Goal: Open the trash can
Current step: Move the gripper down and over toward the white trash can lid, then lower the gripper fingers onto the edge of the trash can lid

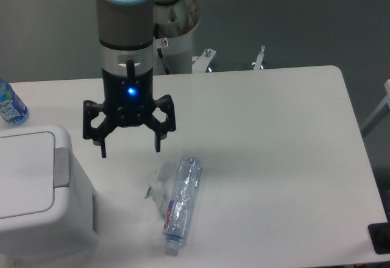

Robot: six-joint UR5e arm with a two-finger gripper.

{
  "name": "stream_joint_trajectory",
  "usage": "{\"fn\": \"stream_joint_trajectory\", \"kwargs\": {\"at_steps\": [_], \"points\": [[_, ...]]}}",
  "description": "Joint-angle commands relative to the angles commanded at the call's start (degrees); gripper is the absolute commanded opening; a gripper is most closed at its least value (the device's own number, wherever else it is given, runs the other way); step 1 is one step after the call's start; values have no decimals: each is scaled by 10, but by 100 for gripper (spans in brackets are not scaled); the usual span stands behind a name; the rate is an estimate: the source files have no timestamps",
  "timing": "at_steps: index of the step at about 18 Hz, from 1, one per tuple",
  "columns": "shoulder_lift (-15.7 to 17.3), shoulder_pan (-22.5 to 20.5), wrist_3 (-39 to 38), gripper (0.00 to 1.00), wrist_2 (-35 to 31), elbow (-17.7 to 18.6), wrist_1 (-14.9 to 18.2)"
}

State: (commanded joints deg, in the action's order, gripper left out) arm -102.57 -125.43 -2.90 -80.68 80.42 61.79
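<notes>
At the table's front left corner stands the trash can, lid down, grey push tab facing right. Just beside it hangs the gripper, fingers spread wide, holding nothing.

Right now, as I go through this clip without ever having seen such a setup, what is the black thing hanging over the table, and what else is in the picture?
One fixed camera looks down on a white table. The black thing is the two-finger claw of a robot arm; it hangs above the table with its fingers spread open and holds nothing. At the lower left stands the large boxy white plastic trash can with a flat lid and a grey rectangular push tab at its edge; the lid is shut. In the middle lies a crushed clear plastic bottle beside a crumpled white scrap. A blue-labelled bottle shows at the left edge.
</notes>
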Motion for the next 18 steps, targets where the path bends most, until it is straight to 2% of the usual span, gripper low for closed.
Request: {"fn": "stream_joint_trajectory", "kwargs": {"at_steps": [18], "points": [[-20, 33, -25, 100, -1, -8, 0]]}}
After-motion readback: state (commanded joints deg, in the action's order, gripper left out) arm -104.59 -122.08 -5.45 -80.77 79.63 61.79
